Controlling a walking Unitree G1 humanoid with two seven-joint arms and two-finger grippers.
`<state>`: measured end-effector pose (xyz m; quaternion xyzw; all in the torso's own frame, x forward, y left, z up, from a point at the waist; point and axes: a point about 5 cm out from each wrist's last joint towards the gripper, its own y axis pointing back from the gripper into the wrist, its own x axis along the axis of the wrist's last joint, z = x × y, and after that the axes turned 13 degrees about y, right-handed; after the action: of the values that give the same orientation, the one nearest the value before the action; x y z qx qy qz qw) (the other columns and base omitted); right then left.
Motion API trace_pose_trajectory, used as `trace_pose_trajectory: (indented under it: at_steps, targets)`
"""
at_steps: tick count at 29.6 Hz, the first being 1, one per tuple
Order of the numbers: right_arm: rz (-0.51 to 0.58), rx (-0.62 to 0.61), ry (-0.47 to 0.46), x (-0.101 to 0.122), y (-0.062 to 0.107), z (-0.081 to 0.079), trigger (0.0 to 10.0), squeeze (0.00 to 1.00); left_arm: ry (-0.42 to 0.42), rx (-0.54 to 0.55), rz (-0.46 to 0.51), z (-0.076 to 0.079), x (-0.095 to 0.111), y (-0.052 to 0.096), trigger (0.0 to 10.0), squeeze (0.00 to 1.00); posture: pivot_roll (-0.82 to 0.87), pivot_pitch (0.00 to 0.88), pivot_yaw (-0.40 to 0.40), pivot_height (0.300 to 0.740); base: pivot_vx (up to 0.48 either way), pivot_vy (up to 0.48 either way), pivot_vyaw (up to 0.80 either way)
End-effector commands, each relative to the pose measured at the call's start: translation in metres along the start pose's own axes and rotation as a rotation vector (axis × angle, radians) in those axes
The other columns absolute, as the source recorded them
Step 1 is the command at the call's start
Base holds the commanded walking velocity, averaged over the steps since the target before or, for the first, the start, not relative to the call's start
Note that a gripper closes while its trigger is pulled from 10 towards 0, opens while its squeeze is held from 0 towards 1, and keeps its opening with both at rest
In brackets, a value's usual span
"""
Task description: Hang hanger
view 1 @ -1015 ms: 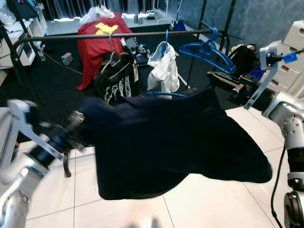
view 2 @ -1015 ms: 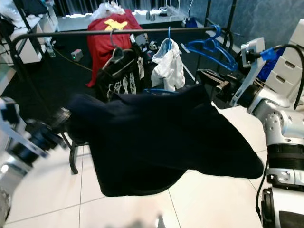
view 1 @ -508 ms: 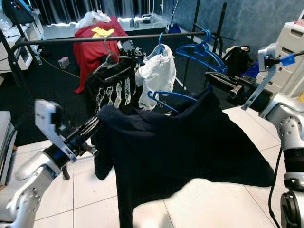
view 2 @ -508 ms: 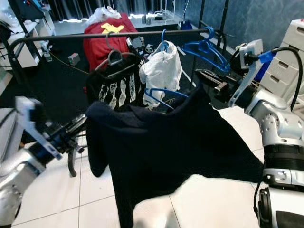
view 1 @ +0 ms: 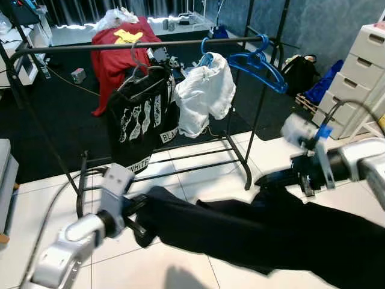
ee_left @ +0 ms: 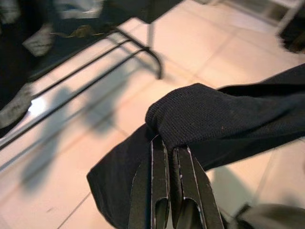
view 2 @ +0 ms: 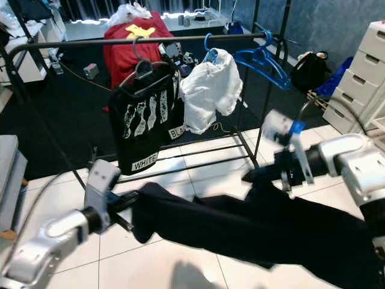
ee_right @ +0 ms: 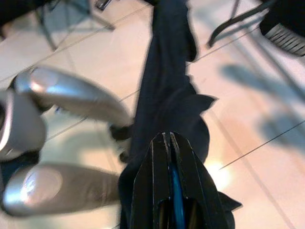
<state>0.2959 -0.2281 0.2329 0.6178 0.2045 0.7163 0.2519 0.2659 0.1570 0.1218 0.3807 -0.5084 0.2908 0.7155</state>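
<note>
Currently I am holding a dark garment [view 1: 252, 229] stretched low between both arms, just above the tiled floor [view 1: 198, 180] in front of the rack [view 1: 138, 45]. My left gripper [ee_left: 170, 148] is clamped on one bunched fold of the cloth, fingers pressed together with fabric pinched at their tips. My right gripper [ee_right: 167, 140] is likewise closed on the other end; in its wrist view I am seeing a thin blue strip between the fingers, which I am judging to be the hanger [ee_right: 174, 200] buried in the cloth, though most of it is hidden. The rail is already carrying a black printed shirt [view 1: 139, 117], a white garment [view 1: 204, 93] and empty blue hangers [view 1: 258, 63] near its right end. I am reading this as the carry stage, with the hang itself not yet done: the load is sitting well below the rail. Risks from here: the garment is sagging close to the tiles, so it could drag or catch on the rack's foot bars as I am lifting. The left pinch is taking only a small fold, so a pull from the right arm could strip it free. If the blue strip is the hook, I am not seeing which way it faces, so it could miss the rail or snag the empty hangers. The right arm is blurred, so its position is uncertain.
</note>
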Motion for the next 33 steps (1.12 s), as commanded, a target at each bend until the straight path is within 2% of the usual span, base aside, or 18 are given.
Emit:
trace_pose_trajectory:
  at_steps: [1, 2, 3, 5, 6, 10, 12, 13, 14, 15, 18, 23, 24, 25, 26, 30, 33]
  targets:
    - [-0.048, 0.017, 0.022, 0.000, 0.001, -0.001, 0.0, 0.00, -0.027, -0.013, 0.011, 0.003, 0.003, 0.001, 4.7, 0.00, -0.10, 0.064, 0.001, 0.740, 0.000, 0.000, 0.00]
    - [-0.048, 0.017, 0.022, 0.000, 0.001, -0.001, 0.0, 0.00, -0.027, -0.013, 0.011, 0.003, 0.003, 0.001, 4.7, 0.00, -0.10, 0.064, 0.001, 0.740, 0.000, 0.000, 0.00]
    - [-0.046, 0.004, 0.030, 0.002, 0.000, 0.002, 0.0, 0.00, -0.012, -0.054, -0.002, 0.011, 0.000, 0.000, 8.5, 0.32, -0.10, 0.064, 0.003, 0.740, 0.000, 0.000, 0.00]
    - [-0.043, -0.011, 0.038, 0.004, 0.000, 0.006, 0.0, 0.00, 0.010, -0.101, -0.017, 0.020, -0.004, -0.001, 8.5, 0.32, -0.10, 0.065, 0.002, 0.740, 0.000, 0.000, 0.00]
    - [-0.040, -0.015, 0.042, 0.005, 0.000, 0.007, 0.0, 0.00, 0.015, -0.117, -0.024, 0.023, -0.005, 0.000, 9.3, 1.00, -0.10, 0.065, 0.002, 0.740, 0.000, 0.000, 0.00]
    - [-0.040, -0.011, 0.050, 0.007, 0.001, 0.007, 0.0, 0.00, 0.027, -0.136, -0.037, 0.026, -0.007, 0.000, 9.1, 1.00, -0.10, 0.068, 0.004, 0.740, 0.000, 0.000, 0.00]
    - [-0.038, -0.018, 0.054, 0.008, 0.003, 0.008, 0.0, 0.00, 0.012, -0.143, -0.072, 0.027, -0.011, 0.002, 9.4, 1.00, -0.10, 0.069, 0.003, 0.740, 0.000, 0.000, 0.00]
    - [-0.037, -0.027, 0.057, 0.009, 0.005, 0.009, 0.0, 0.00, -0.020, -0.135, -0.122, 0.024, -0.016, 0.005, 9.6, 1.00, -0.10, 0.069, 0.003, 0.740, 0.000, 0.000, 0.00]
    - [-0.037, -0.027, 0.057, 0.009, 0.005, 0.009, 0.0, 0.00, -0.020, -0.135, -0.122, 0.024, -0.016, 0.005, 9.6, 1.00, -0.10, 0.069, 0.003, 0.740, 0.000, 0.000, 0.00]
    - [-0.035, -0.032, 0.060, 0.009, 0.007, 0.009, 0.0, 0.00, -0.064, -0.121, -0.182, 0.020, -0.022, 0.008, 10.0, 1.00, -0.10, 0.069, 0.003, 0.740, 0.000, 0.000, 0.00]
    - [-0.029, -0.024, 0.066, 0.011, 0.009, 0.008, 0.0, 0.00, -0.133, -0.131, -0.278, 0.016, -0.028, 0.017, 10.0, 1.00, -0.10, 0.069, 0.003, 0.740, 0.000, 0.000, 0.00]
    - [-0.032, -0.012, 0.068, 0.011, 0.009, 0.008, 0.0, 0.00, -0.149, -0.138, -0.273, 0.016, -0.026, 0.018, 10.0, 1.00, -0.10, 0.069, 0.003, 0.740, 0.000, 0.000, 0.00]
    - [-0.036, -0.003, 0.069, 0.011, 0.010, 0.008, 0.0, 0.00, -0.148, -0.170, -0.246, 0.020, -0.022, 0.018, 10.0, 0.00, -0.11, 0.069, 0.000, 0.740, 0.000, 0.000, 0.00]
    - [-0.040, 0.008, 0.073, 0.012, 0.011, 0.007, 0.0, 0.00, -0.130, -0.208, -0.201, 0.026, -0.015, 0.018, 10.0, 0.00, -0.11, 0.070, 0.001, 0.740, 0.000, 0.000, 0.00]
    - [-0.040, 0.008, 0.073, 0.012, 0.011, 0.007, 0.0, 0.00, -0.130, -0.208, -0.201, 0.026, -0.015, 0.018, 10.0, 0.00, -0.11, 0.070, 0.001, 0.740, 0.000, 0.000, 0.00]
    - [-0.001, 0.055, 0.098, 0.019, 0.012, 0.003, 0.0, 0.00, -0.037, -0.333, -0.027, 0.047, 0.010, 0.017, 10.0, 0.00, -0.11, 0.069, 0.001, 0.740, 0.000, 0.000, 0.00]
    - [0.018, 0.060, 0.105, 0.021, 0.013, 0.002, 0.0, 0.00, -0.028, -0.347, -0.008, 0.049, 0.012, 0.017, 10.0, 0.00, -0.11, 0.069, 0.001, 0.740, 0.000, 0.000, 0.00]
